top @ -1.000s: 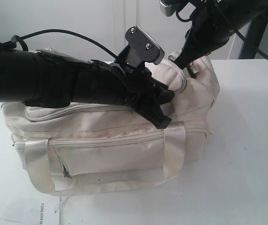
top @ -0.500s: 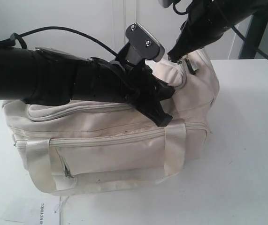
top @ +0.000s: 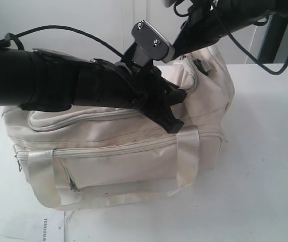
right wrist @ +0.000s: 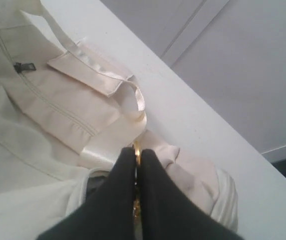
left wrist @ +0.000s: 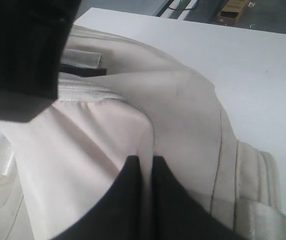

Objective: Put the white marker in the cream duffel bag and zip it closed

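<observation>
the cream duffel bag (top: pixel 133 166) sits on its base on the white table (top: pixel 265 151), long side to the exterior camera, with the front pocket zip (top: pixel 113 151) and one shiny webbing handle (top: pixel 186 156) on the near face. the left arm reaches in low across the top of the bag, and the left gripper (left wrist: pixel 145 167) presses down near the right-hand end. in its wrist view the two black fingers (left wrist: pixel 168 200) are closed almost flat together, with a ridge of cream fabric pinched between them. the right arm comes down from above at the far right end of the bag. the right gripper (right wrist: pixel 136 157) is clamped tight too, with a small gold zip pull (right wrist: pixel 137 146) nipped between its tips and a loop of webbing just beyond. from here i can't tell how far the top zip is drawn at that end. a printed sheet of paper (top: pixel 43 227) lies on the table by the bag's near left corner.
</observation>
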{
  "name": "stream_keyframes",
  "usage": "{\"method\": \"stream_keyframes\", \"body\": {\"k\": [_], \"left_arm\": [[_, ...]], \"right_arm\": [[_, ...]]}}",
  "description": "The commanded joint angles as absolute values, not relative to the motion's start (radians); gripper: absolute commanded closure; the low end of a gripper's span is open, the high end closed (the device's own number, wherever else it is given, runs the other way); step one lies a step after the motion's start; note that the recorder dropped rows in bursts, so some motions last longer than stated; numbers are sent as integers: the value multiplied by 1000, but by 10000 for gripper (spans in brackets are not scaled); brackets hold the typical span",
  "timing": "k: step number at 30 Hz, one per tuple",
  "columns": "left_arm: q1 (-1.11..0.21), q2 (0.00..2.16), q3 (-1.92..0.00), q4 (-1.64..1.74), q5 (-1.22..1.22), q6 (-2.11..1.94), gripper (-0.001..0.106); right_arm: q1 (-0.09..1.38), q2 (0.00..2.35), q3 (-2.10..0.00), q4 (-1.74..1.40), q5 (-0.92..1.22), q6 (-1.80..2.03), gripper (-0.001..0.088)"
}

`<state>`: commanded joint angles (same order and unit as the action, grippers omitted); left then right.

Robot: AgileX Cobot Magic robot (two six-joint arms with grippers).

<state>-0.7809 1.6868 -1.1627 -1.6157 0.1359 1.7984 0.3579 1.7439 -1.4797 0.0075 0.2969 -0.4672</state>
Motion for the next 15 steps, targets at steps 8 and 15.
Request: {"method": "stream_keyframes", "body": {"k": [8,15], "left_arm": [[-781,1687,-1163,-1616,153,1798,1053],[-781,1687,-1163,-1616,151,1798,1053]], "right_arm": [[358,1790,-1481,8,177,-467,868],[354,1844,-1490,8,121,-467,868]]}}
